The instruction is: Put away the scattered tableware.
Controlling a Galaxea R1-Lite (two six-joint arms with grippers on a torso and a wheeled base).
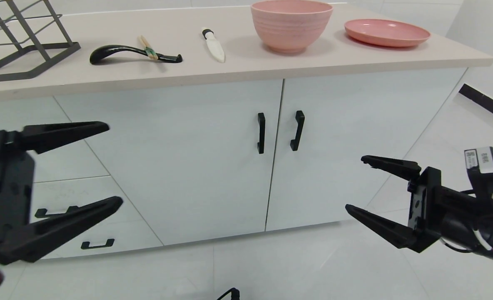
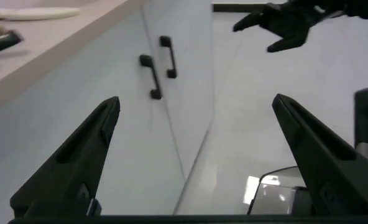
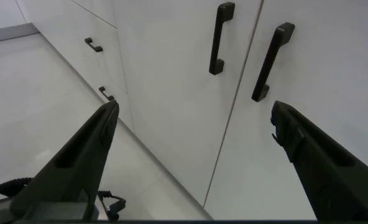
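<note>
On the beige countertop (image 1: 238, 68) lie a black ladle (image 1: 121, 53), a pair of chopsticks (image 1: 148, 47) across its handle, and a white knife (image 1: 214, 45). A pink bowl (image 1: 290, 24) and a pink plate (image 1: 386, 32) stand farther right. My left gripper (image 1: 111, 164) hangs open well above the level of the counter. My right gripper (image 1: 354, 185) is open too, at the right, facing the cabinet doors. In the left wrist view the white knife (image 2: 32, 12) shows on the counter, and my left gripper (image 2: 196, 102) frames the cabinet door handles (image 2: 159, 74).
A dark wire rack (image 1: 19, 39) stands at the counter's left end. Below are two white doors with black handles (image 1: 280, 131) and drawers (image 1: 75, 216) at the left. The right wrist view shows the door handles (image 3: 246, 50) up close. Pale floor tiles lie before the cabinet.
</note>
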